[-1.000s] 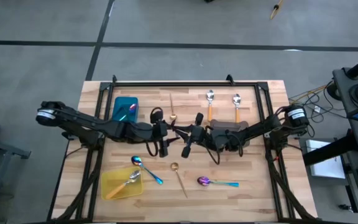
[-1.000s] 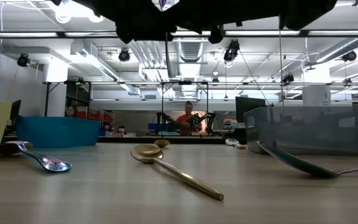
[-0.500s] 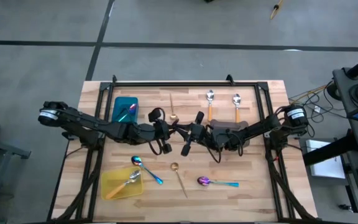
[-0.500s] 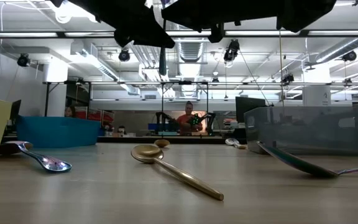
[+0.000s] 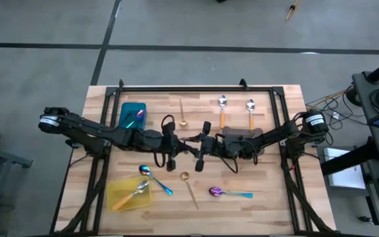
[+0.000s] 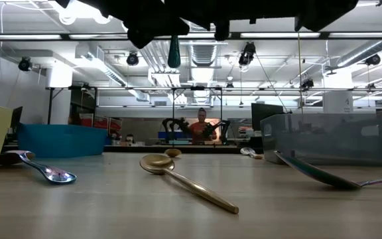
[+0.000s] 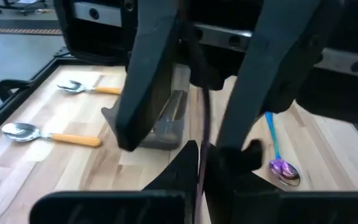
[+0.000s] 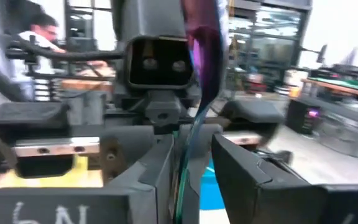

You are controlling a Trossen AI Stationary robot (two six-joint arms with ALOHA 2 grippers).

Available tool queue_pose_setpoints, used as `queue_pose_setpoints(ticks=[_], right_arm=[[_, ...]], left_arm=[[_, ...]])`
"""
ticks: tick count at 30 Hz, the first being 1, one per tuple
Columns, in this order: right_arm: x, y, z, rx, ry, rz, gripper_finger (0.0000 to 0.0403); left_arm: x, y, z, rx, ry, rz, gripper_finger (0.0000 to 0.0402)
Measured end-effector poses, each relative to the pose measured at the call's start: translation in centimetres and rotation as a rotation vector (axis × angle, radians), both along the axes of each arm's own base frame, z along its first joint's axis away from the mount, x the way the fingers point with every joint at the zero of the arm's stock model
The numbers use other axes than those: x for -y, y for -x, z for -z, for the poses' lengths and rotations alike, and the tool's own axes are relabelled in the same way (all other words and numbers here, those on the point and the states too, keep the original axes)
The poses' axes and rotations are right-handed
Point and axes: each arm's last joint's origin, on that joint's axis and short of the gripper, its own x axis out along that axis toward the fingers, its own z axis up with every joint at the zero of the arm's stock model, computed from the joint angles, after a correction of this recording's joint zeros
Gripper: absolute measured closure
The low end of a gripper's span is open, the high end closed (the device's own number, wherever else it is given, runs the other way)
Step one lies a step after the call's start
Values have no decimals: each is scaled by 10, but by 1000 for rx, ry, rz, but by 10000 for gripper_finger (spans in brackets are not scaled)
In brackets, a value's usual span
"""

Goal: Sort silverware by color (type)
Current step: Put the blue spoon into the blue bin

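High view: both arms meet above the middle of the desk (image 5: 262, 178). The left gripper (image 7: 201, 158) has its fingers pressed together on the thin handle of an iridescent spoon (image 8: 204, 37), which is held off the desk, upright, with its teal handle tip hanging down. The right gripper (image 8: 194, 168) faces it with fingers spread on either side of the same handle. On the desk lie two gold spoons (image 5: 188, 184), two more iridescent spoons (image 5: 155, 179) and two orange-handled spoons (image 5: 222, 108). The teal tray (image 5: 133, 106) and the yellow tray (image 5: 118, 197) hold one spoon each.
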Motion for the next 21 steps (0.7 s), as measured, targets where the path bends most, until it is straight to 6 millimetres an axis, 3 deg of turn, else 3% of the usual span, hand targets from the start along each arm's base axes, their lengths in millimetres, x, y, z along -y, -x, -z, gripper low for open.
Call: queue_pose_setpoints(ticks=[4,9,21], right_arm=[[0,0,-1,2,1,-7,318],[0,1,-1,-4,25,-9,385],[14,9,-24,40,113,34,393]], left_arm=[[0,0,1,-10,-6,1,401],[-1,1,1,-16,-12,-4,401],[-4,0,-16,34,-95,-80,386]])
